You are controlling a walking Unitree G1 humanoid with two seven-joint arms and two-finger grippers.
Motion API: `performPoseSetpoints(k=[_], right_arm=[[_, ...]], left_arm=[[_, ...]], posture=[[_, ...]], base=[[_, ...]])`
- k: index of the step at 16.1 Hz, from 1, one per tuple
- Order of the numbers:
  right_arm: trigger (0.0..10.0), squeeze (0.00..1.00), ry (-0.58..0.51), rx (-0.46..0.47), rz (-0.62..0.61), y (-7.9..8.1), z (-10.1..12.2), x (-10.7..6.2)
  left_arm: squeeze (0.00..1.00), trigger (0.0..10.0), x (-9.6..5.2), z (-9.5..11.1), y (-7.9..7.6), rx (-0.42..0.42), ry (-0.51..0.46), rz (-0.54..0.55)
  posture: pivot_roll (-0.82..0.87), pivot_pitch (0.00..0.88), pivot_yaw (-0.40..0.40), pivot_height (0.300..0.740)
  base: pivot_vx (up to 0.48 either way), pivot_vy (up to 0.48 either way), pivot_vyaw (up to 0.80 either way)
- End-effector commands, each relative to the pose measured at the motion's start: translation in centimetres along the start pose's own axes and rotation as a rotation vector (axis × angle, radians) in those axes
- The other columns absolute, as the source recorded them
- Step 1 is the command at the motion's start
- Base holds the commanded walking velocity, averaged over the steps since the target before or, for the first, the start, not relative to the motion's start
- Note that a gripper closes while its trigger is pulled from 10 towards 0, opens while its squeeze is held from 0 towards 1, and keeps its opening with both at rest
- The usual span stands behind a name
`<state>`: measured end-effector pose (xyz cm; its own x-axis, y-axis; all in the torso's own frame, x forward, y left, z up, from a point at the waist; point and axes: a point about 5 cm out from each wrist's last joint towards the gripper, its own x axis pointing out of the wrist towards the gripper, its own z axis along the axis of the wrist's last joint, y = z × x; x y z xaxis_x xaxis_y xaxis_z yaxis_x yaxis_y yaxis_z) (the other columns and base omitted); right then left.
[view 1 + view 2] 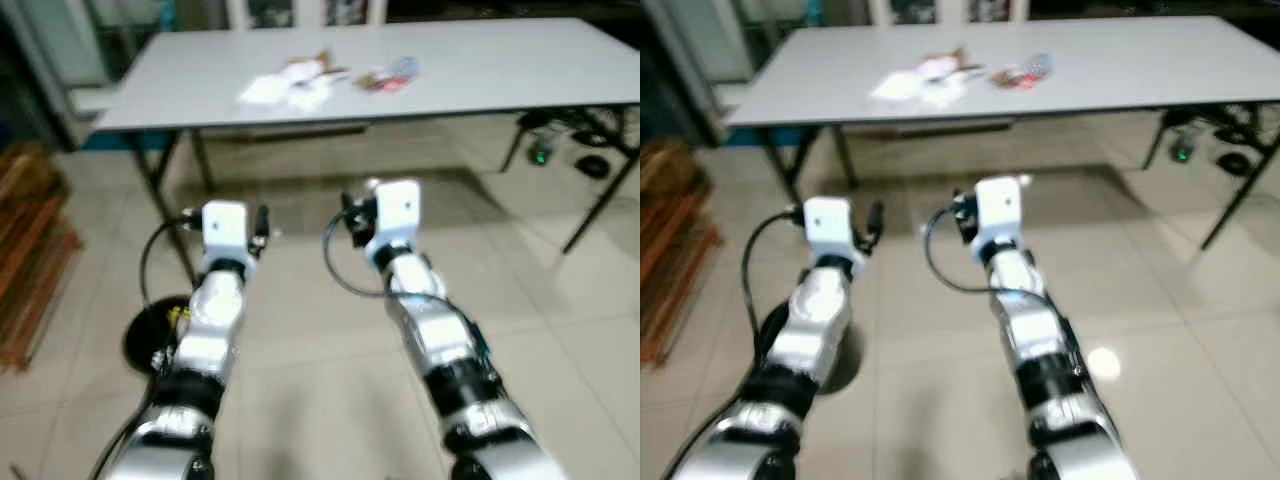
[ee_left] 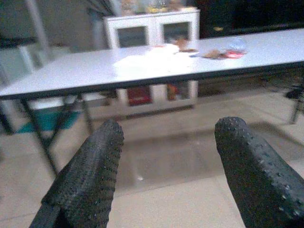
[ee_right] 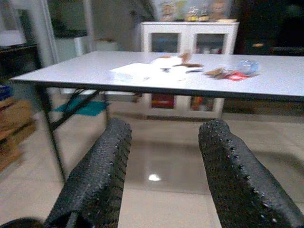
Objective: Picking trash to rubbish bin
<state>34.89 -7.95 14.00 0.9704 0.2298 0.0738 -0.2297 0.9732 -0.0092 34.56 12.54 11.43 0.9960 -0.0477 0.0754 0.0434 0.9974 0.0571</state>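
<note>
Through the head cameras I see both silver arms stretched forward over the pale tiled floor (image 1: 330, 330), slightly blurred; the fingers themselves show beside the white wrist housings. In the wrist views the left end effector (image 2: 166, 166) has its two black dimpled fingers spread apart with nothing between them, and the right end effector (image 3: 164, 166) is likewise spread and empty.

The long white folding surface (image 1: 500, 70) stands ahead, its far right end cut off by the frame. On it lies the trash: a cluster of crumpled white paper and wrappers (image 1: 290, 85), and just beside it a small red-and-clear plastic wrapper (image 1: 388, 76). The individual pieces are blurred, but I can still tell them apart. All of it lies well ahead of and below both end effectors, apart from them.

A round black object (image 1: 145, 335) sits on the floor by the left arm, partly hidden behind it. A white glass-doored cabinet (image 3: 190, 35) stands behind the surface.
</note>
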Motion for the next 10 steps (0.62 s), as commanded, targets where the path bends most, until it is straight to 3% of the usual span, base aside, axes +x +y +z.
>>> performPoseSetpoints(k=[1, 10], right_arm=[[10.0, 0.0, -0.013, 0.007, -0.003, 0.2, 0.56, 0.26], [10.0, 0.0, -0.011, 0.006, -0.01, 0.23, 0.48, 0.27]], left_arm=[[0.0, 10.0, 0.29, 0.55, 0.27, 0.017, -0.018, -0.005], [0.0, 10.0, 0.55, 1.01, 0.32, 0.02, -0.029, -0.009]], posture=[[0.03, 0.013, 0.037, 0.74], [0.02, 0.0, 0.041, 0.74]], base=[[0.48, 0.0, 0.0], [0.48, 0.0, 0.0]])
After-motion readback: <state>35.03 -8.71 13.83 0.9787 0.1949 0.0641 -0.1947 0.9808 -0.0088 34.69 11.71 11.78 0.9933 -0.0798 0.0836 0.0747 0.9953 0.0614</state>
